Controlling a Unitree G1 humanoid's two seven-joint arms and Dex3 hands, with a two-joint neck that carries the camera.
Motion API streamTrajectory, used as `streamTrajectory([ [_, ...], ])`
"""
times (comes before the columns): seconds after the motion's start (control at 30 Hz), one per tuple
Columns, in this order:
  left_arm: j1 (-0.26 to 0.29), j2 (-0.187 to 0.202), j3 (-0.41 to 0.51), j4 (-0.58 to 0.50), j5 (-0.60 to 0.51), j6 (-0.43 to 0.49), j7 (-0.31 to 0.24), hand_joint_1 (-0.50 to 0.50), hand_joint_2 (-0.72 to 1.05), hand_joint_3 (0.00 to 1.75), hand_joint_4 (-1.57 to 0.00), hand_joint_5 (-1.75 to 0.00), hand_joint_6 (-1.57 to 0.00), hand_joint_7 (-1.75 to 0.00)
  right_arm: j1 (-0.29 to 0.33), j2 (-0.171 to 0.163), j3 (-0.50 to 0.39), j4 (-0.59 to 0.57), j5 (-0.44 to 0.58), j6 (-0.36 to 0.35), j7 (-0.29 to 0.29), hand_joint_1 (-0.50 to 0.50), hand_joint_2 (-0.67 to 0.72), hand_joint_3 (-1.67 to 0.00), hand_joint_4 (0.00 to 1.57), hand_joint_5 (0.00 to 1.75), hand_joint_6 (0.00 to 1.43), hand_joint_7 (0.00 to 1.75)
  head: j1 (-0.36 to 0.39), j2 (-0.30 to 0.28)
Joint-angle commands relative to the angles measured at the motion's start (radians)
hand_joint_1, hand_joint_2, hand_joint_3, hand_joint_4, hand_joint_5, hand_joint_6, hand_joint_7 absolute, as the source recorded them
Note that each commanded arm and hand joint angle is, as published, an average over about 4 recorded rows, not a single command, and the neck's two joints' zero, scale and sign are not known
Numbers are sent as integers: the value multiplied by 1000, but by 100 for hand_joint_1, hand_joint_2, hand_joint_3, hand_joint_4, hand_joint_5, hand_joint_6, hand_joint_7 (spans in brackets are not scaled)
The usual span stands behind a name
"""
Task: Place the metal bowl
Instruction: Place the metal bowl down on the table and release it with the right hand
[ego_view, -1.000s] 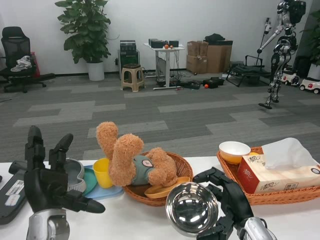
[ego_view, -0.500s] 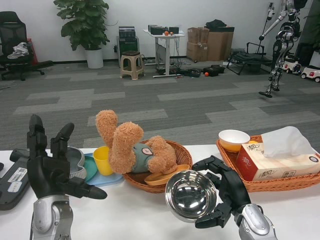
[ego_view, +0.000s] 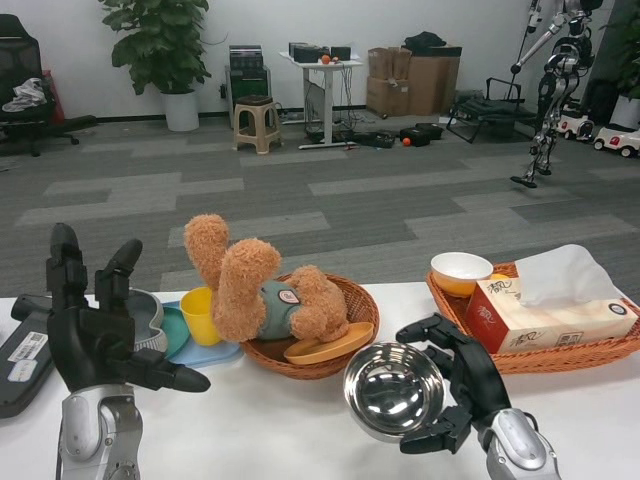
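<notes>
While the black right hand (ego_view: 462, 388) grips the shiny round metal bowl (ego_view: 394, 391) by its rim, seemingly above the white table (ego_view: 280, 430), a slip could drop it; left hand (ego_view: 95, 330) waits, fingers spread and empty.

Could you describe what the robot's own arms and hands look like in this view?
Both forearms are smooth silver metal casings with rounded shells. The left hand and the right hand are matte black, built of blocky, segmented fingers with rounded tips. A thin black cable shows beside the forearm casings, but no readable markings show on either arm.
</notes>
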Motion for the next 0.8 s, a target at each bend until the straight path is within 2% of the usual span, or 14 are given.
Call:
streamTrajectory([
  [0.03, -9, -1, -3, 5, 4, -9, 3, -50, -55, 0, -64, -92, 0, -3, 29, -9, -27, 37, -11, -48, -11, 31, 12, -87, 157, 107, 96, 119, -3, -6],
  [0.1, -10, -1, -4, 6, 4, -8, 2, -50, -55, 0, -64, -92, 0, -2, 35, -9, -40, 58, -23, -61, -13, 29, 12, -87, 157, 107, 96, 119, -5, -8],
  [0.17, -11, -1, -4, 7, 4, -8, 2, -50, -55, 0, -64, -92, 0, 0, 38, -9, -51, 84, -26, -75, -15, 31, 15, -87, 157, 107, 94, 119, -9, -11],
  [0.3, -11, -1, -3, 8, 4, -9, 3, -50, -55, 0, -64, -92, 0, 0, 43, -3, -71, 138, -27, -95, -17, 33, 9, -87, 157, 107, 94, 119, -16, -16],
  [0.67, -11, -1, -4, 6, 5, -9, 3, -50, -55, 0, -64, -92, 0, 0, 41, -2, -66, 298, -37, -150, -17, 33, 9, -81, 157, 107, 96, 119, -18, -34],
  [0.8, -13, 0, -5, 6, 7, -9, 3, -50, -55, 0, -64, -92, 0, 0, 30, 0, -65, 363, -38, -166, -17, 31, 15, -79, 157, 107, 99, 119, -23, -34],
])
